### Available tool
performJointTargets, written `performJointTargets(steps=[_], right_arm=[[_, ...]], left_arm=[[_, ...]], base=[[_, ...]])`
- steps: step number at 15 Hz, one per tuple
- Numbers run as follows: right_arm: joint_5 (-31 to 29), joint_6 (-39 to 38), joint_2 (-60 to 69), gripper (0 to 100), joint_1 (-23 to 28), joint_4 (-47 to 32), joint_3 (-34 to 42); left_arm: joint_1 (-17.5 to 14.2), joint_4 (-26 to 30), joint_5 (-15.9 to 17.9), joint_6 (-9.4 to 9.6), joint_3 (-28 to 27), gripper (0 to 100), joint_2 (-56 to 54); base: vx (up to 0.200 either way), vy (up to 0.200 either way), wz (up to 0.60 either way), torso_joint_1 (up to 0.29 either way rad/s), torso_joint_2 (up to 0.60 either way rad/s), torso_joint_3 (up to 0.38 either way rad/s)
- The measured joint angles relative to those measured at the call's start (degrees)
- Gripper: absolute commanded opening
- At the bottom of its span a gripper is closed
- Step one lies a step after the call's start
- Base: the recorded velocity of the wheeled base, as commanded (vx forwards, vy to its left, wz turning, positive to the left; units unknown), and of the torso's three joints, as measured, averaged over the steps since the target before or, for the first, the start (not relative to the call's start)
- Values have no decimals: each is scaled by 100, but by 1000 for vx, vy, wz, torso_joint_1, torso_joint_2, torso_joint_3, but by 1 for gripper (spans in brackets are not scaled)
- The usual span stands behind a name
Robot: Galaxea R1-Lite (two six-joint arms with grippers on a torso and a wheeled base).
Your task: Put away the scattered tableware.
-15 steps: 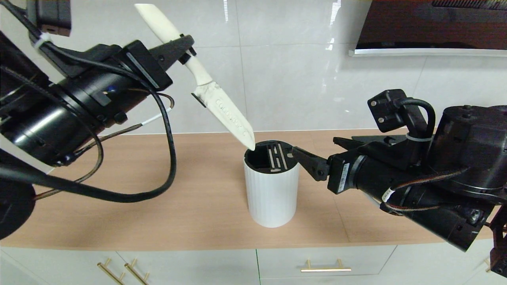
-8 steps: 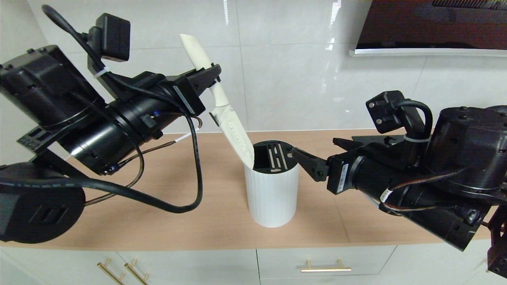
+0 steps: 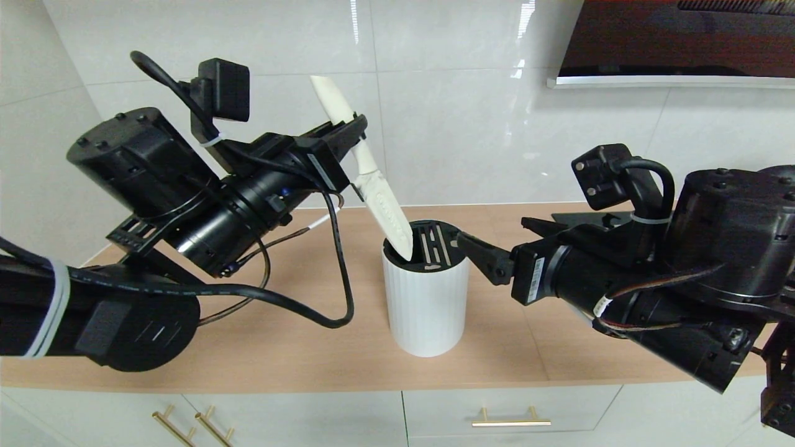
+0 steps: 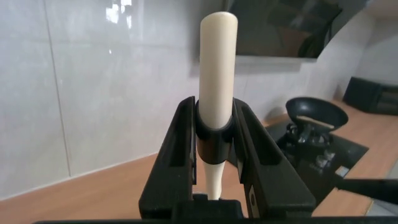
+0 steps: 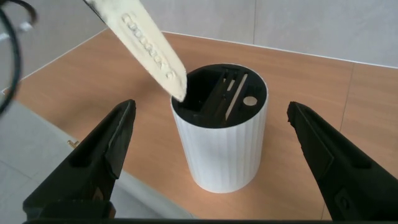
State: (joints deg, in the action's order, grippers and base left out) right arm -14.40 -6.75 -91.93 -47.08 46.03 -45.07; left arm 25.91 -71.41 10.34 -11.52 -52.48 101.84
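Left fingers (image 3: 338, 133), clamped on a cream ceramic knife's (image 3: 386, 212) handle, held it slanted, tip just above the left opening of the white ribbed cylindrical holder (image 3: 425, 304) on the table (image 3: 248, 347); right fingers (image 5: 106, 149) gaped empty around it.

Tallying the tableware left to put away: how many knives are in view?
1. The white knife is clamped in the left gripper, tilted, its tip at the mouth of the white holder. Others may be hidden inside the holder.
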Motion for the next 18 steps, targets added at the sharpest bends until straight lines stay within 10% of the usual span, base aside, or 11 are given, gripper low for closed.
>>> performJointTargets(steps=[18], right_arm=[[-21, -2, -115, 100, 0, 11, 6]], left_arm=[[306, -497, -82, 20, -193, 0, 1582]], base=[[0, 0, 0, 0, 0, 0]])
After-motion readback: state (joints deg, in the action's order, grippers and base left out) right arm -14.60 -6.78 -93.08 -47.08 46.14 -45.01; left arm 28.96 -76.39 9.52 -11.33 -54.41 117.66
